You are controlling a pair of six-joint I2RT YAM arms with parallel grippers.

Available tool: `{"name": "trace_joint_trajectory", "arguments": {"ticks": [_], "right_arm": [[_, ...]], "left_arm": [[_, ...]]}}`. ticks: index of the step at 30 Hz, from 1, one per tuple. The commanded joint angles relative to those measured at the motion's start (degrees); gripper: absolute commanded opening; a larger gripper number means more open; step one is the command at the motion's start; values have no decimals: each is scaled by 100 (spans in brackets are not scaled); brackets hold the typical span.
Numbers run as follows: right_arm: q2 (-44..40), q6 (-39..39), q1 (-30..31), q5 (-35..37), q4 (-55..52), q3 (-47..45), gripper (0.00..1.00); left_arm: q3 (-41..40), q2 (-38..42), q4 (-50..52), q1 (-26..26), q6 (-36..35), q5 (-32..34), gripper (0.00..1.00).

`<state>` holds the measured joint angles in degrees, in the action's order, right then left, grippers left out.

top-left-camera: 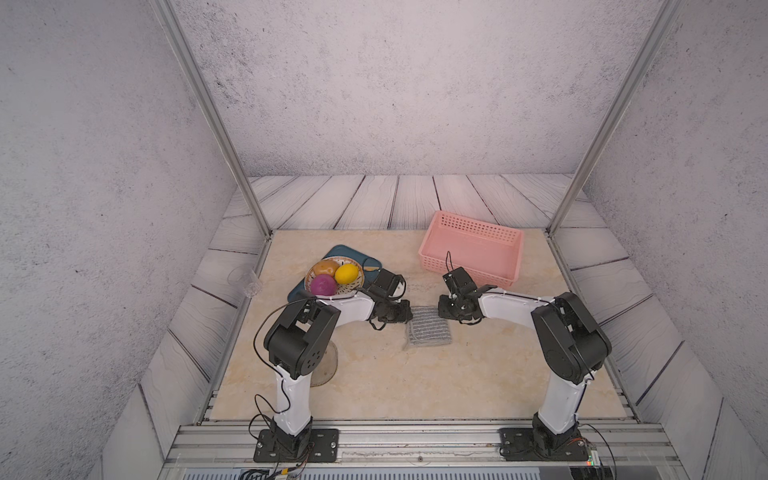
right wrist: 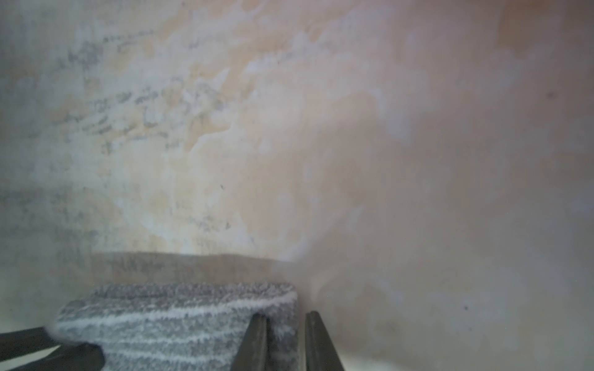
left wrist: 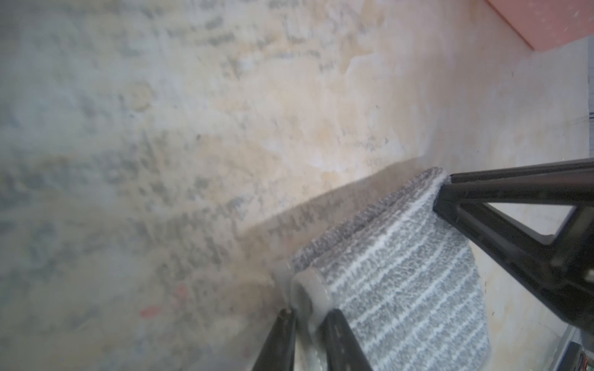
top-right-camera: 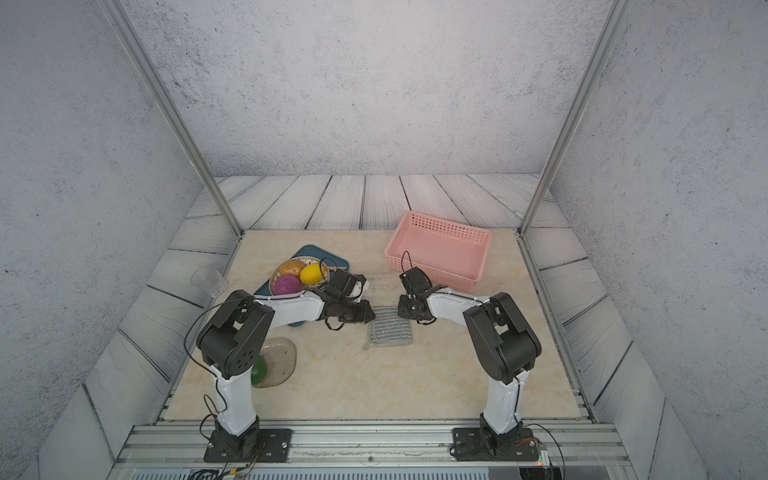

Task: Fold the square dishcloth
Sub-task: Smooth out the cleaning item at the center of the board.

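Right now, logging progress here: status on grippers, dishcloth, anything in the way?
Left gripper and right gripper each shut on a far corner of the square dishcloth. Far edge lifted. Pink basket beyond, not touching.

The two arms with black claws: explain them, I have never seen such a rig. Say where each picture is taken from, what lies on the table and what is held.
They are robot arms, the left arm and the right arm, each ending in a two-fingered gripper. The two wide pictures come from one camera head above; the two close ones from a camera on each wrist. On the beige table lie the square dishcloth, a pink basket, a bowl of fruit on a blue board, and a clear dish beside the left arm. The left gripper and the right gripper are each shut on a far corner of the dishcloth; the wrist views show fabric pinched there.
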<state>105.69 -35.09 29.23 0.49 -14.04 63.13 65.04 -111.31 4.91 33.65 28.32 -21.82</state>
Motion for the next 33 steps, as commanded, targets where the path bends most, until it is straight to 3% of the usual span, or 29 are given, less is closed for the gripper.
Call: {"name": "trace_joint_trajectory", "arguments": {"ticks": [1,9,17,33], "right_arm": [[-3,226,-143,-49,-279,225,20],[-569,444,-184,-95,-527,109,21],[-1191,213,-140,-496,-316,-658,20],[-1667,-195,175,-930,78,-1696,18]], "left_arm": [[215,-90,92,-164,41,42,24],[56,335,151,-228,113,20,31],[69,630,119,-227,140,-138,27],[905,-516,286,-245,-19,-152,23]]}}
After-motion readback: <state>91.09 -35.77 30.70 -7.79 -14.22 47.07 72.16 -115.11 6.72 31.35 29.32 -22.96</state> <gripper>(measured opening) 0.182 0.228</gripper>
